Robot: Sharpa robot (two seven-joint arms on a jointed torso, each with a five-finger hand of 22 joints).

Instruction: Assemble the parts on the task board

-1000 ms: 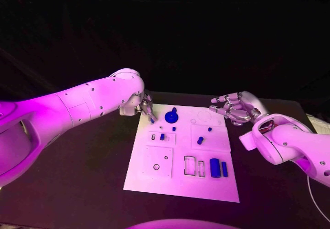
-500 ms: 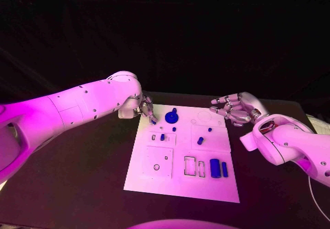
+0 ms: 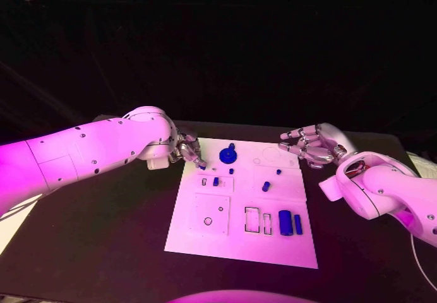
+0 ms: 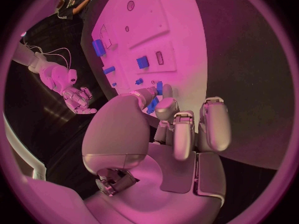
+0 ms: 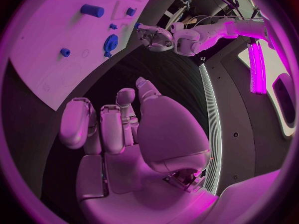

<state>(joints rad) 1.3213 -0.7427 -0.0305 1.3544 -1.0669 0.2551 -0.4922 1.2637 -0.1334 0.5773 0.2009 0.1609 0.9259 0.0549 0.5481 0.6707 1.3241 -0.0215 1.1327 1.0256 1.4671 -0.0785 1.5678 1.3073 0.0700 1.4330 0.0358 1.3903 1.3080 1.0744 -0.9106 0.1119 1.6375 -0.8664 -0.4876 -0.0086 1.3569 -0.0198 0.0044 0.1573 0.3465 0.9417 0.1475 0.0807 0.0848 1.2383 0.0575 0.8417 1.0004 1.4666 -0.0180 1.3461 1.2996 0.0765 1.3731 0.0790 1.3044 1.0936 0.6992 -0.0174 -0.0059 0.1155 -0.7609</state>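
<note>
In the middle of the black table point(image 3: 109, 252) lies the white task board point(image 3: 241, 243), a flat rectangular plate with outlined recesses cut into it. Dark tabletop shows all round the board. A round blue gear-like part point(image 3: 228, 153) sits near its far edge, two upright blue bars point(image 3: 290, 222) stand by the near right, and small blue pegs point(image 3: 265, 186) dot the middle. The left hand point(image 3: 187, 151) hangs over the board's far left corner, fingers curled in close; a small blue piece point(image 4: 153, 104) shows at its fingertips, though I cannot tell if it is held. The right hand point(image 3: 311, 144) hovers just off the board's far right corner, fingers loosely bent, holding nothing.
</note>
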